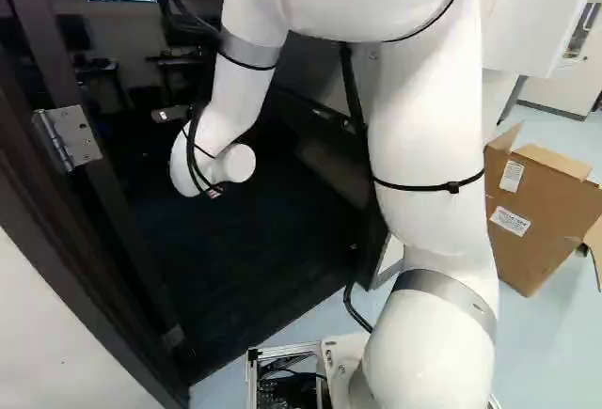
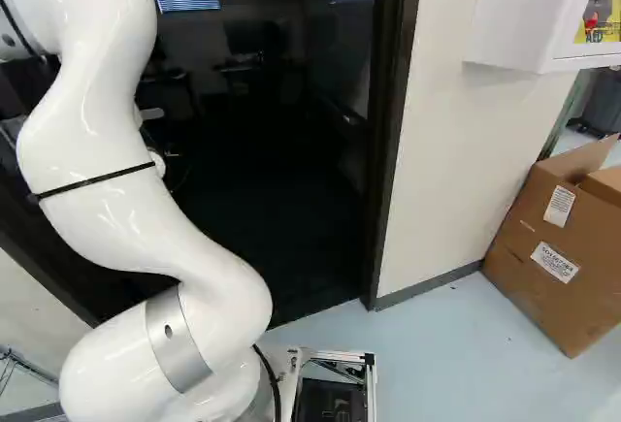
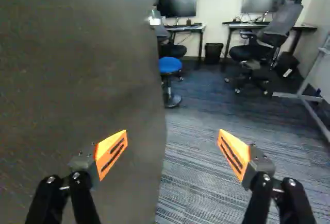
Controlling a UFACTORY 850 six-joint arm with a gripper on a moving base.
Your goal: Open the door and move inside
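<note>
Finding: door (image 3: 77, 80) ajar, end effector (image 3: 172, 132) released

Its flat, faintly mottled dark face lies beside one of my wedge-shaped orange pads (image 3: 105, 147); both fingers stand apart, grasping nothing. Striped carpet (image 3: 193, 157) lies ahead. Metal hinge (image 1: 73, 136) noted.

In the right base view, a cardboard box (image 2: 548, 257) stands right of the doorframe (image 2: 395, 141), lower than a wall cabinet (image 2: 519, 15). Past the door (image 3: 77, 80), a wastebasket (image 3: 213, 53) sits between two desks (image 3: 184, 29), an office chair (image 3: 276, 26) before one, a stool (image 3: 170, 65) before the other.
</note>
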